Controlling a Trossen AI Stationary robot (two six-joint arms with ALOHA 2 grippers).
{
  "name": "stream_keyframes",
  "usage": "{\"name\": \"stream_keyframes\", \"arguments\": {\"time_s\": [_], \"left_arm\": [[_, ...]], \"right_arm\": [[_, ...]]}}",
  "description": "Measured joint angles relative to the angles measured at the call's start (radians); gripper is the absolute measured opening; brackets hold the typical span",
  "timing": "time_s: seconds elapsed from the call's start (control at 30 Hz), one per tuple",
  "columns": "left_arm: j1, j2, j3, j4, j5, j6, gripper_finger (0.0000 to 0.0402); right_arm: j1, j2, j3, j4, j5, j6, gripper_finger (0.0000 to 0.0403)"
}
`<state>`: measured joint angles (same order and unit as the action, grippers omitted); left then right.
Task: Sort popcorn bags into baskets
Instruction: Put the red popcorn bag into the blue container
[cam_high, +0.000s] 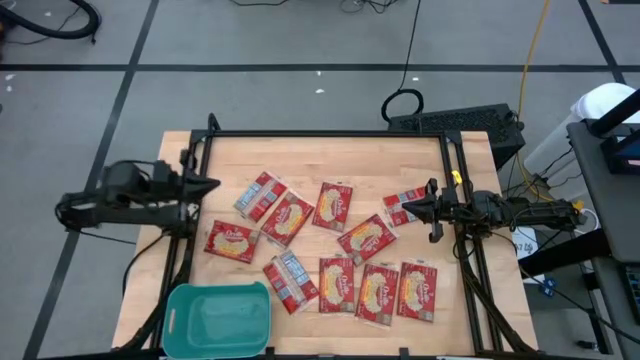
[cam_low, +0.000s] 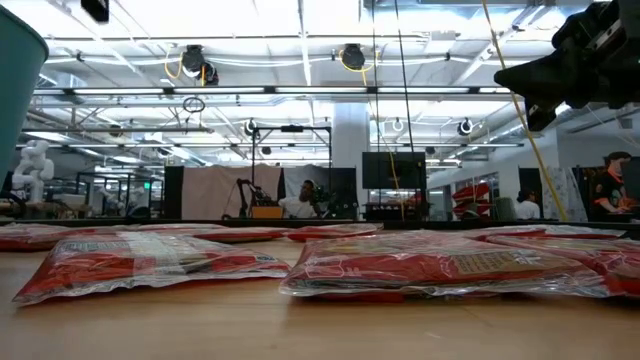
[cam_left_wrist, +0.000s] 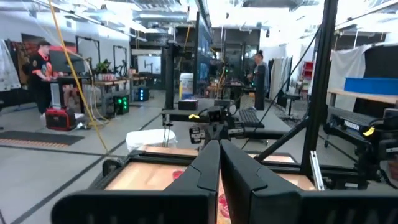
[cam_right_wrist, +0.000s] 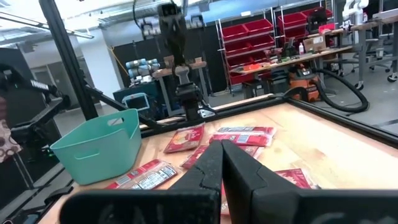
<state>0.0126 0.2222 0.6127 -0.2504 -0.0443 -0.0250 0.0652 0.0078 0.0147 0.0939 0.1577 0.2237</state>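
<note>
From straight overhead, the popcorn bags (cam_high: 340, 245) lie flat and scattered across the middle of the worktop (cam_high: 325, 150), none in the teal basket (cam_high: 218, 318) yet, which sits at the near-left corner. The right hand (cam_high: 410, 205) hovers pinched shut and empty right by the bag at the right end of the spread (cam_high: 402, 206), whose long axis seems to run roughly along the hand's pointing line. The left hand (cam_high: 212, 184) is also closed with nothing in it, moving at the left rail, a bit farther from its closest bag (cam_high: 259, 196). So I'd say the left arm is nearer a pick, and the basket is on the left arm's side.

At worktop level you just get bags lying flat up close; one dark hand (cam_low: 520, 80) hangs high at the right.

The left wrist cam shows its fingers (cam_left_wrist: 205, 171) together, with the other arm opposite.

The right wrist cam shows fingers (cam_right_wrist: 211, 165) together, bags beyond them, and the basket (cam_right_wrist: 96, 149) off to the left.
</note>
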Motion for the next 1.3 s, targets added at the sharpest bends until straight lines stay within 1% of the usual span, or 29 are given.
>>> {"name": "stream_keyframes", "arguments": {"time_s": [0.13, 0.23, 0.33, 0.4, 0.53, 0.73, 0.87, 1.0, 1.07, 1.13, 1.3], "left_arm": [[0.0, 0.134, 0.218, -0.174, -0.008, 0.001, 0.0019], [0.0, 0.233, 0.354, -0.287, -0.017, 0.003, 0.0019], [0.0, 0.323, 0.449, -0.401, -0.051, 0.017, 0.0019], [0.0, 0.377, 0.479, -0.463, -0.063, 0.047, 0.0019], [0.0, 0.457, 0.46, -0.5, -0.063, 0.14, 0.0019], [0.0, 0.549, 0.39, -0.496, -0.066, 0.184, 0.0019], [0.0, 0.585, 0.34, -0.467, -0.106, 0.18, 0.0019], [0.0, 0.6, 0.284, -0.414, -0.115, 0.17, 0.0019], [0.0, 0.603, 0.261, -0.371, -0.115, 0.156, 0.0019], [0.0, 0.603, 0.249, -0.365, -0.115, 0.155, 0.0019], [0.0, 0.611, 0.231, -0.367, -0.115, 0.145, 0.0019]], "right_arm": [[0.0, 0.0, 0.0, -0.002, 0.0, 0.0, 0.0], [0.0, 0.0, 0.0, -0.009, 0.001, 0.002, 0.0], [0.0, 0.004, 0.0, -0.019, 0.002, 0.025, 0.0], [0.0, 0.014, 0.0, -0.018, 0.002, 0.048, 0.0], [0.0, 0.036, 0.0, -0.016, 0.02, 0.075, 0.0], [0.0, 0.077, 0.008, 0.03, 0.03, 0.109, 0.0], [0.0, 0.132, 0.051, 0.021, 0.064, 0.103, 0.0], [0.0, 0.216, 0.155, 0.03, 0.081, 0.049, 0.0], [0.0, 0.268, 0.229, 0.011, 0.081, 0.019, 0.0], [0.0, 0.327, 0.313, -0.046, 0.085, -0.015, 0.0], [0.0, 0.505, 0.575, -0.213, 0.123, -0.09, 0.0]]}}
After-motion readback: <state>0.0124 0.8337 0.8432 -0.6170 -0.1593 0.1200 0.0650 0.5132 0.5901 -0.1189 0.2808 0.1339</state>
